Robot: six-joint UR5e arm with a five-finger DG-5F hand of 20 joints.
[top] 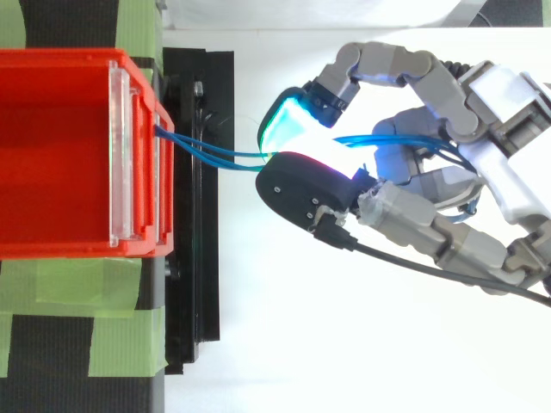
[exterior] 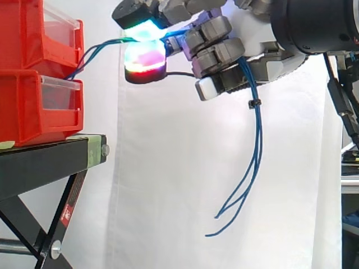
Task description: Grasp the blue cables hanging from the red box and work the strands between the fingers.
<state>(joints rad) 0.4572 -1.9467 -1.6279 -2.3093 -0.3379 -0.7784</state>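
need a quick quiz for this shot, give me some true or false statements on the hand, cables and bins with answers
1. The hand pinches the blue cables between its glowing fingertips. True.
2. The cables run from the red bins to the hand. True.
3. The red bins stand side by side. False: one is stacked on the other.
4. Green tape is stuck on the black stand. True.
5. The cables' loose ends rest on the stand. False: they hang in the air below the hand.
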